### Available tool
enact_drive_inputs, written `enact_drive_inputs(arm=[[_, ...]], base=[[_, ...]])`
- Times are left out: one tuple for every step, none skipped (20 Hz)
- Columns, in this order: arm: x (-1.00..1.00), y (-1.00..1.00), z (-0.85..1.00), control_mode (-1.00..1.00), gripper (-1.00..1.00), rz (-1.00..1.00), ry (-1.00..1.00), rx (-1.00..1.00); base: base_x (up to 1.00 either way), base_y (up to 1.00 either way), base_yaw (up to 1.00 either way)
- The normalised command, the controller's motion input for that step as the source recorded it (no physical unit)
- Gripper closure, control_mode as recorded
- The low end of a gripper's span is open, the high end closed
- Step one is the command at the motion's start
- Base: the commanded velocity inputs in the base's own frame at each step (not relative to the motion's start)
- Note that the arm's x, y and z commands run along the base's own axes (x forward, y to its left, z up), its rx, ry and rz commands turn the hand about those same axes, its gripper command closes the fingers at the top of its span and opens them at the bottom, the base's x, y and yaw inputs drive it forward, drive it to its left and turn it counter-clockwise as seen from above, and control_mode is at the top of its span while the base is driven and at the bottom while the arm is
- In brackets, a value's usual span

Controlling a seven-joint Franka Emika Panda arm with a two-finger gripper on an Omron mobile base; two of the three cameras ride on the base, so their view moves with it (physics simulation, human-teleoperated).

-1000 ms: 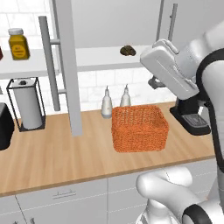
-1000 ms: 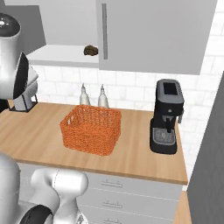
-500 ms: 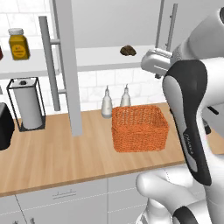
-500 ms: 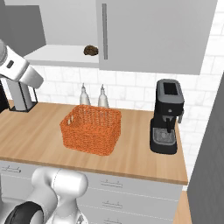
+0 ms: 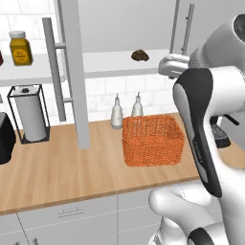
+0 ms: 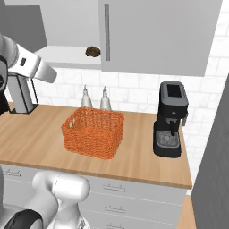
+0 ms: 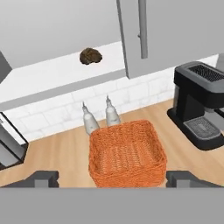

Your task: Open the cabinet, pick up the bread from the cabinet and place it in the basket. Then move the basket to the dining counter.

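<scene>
Pincer (image 7: 112,179) fingertips stand wide apart at the bottom of the hand view, with nothing between them, looking down over the orange basket (image 7: 127,155). That basket sits on the wood desk (image 5: 57,172), and everything else is best placed from it. Just behind it, against the white tiles, stand two small white bottles (image 5: 126,111) side by side. Above and behind it, the cabinet (image 6: 67,53) is open, its wide door (image 5: 72,72) swung out edge-on to the left of the basket in the left base view, the long silver handle (image 5: 52,76) showing beside it. On the bare white shelf inside lies the bread (image 7: 91,56), a small dark brown lump, well above the basket and slightly left of it in the hand view. To the right of the basket stands a black coffee machine (image 6: 170,120), apart from it. Far to its left are a paper towel holder (image 5: 28,112) on the desk and a yellow jar (image 5: 20,48) on the shelf above.
</scene>
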Motion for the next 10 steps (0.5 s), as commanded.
enact_drive_inputs(arm=[[0.44, 0.0, 0.01, -1.0, -1.0, 0.0, 0.0, -0.1], [0.34, 0.0, 0.02, -1.0, -1.0, 0.0, 0.0, 0.0], [0.45, 0.0, 0.15, -1.0, -1.0, 0.01, 0.02, 0.0], [0.54, 0.0, 0.09, -1.0, -1.0, 0.01, 0.0, 0.0], [0.49, 0.0, 0.13, -1.0, -1.0, 0.0, 0.0, 0.0], [0.46, 0.03, 0.02, -1.0, -1.0, 0.0, 0.0, -0.03], [0.51, 0.03, 0.0, -1.0, -1.0, 0.0, 0.0, -0.06], [0.57, 0.0, 0.0, -1.0, -1.0, 0.02, -0.01, -0.08], [0.57, 0.0, 0.0, -1.0, -1.0, 0.02, -0.02, -0.07], [0.57, 0.0, 0.0, -1.0, -1.0, 0.0, -0.01, -0.07]], base=[[0.0, 0.0, 0.0], [0.0, 0.0, 0.0], [0.0, 0.0, 0.0], [0.0, 0.0, 0.0], [0.0, 0.0, 0.0], [0.0, 0.0, 0.0], [0.0, 0.0, 0.0], [0.0, 0.0, 0.0], [0.0, 0.0, 0.0], [0.0, 0.0, 0.0]])
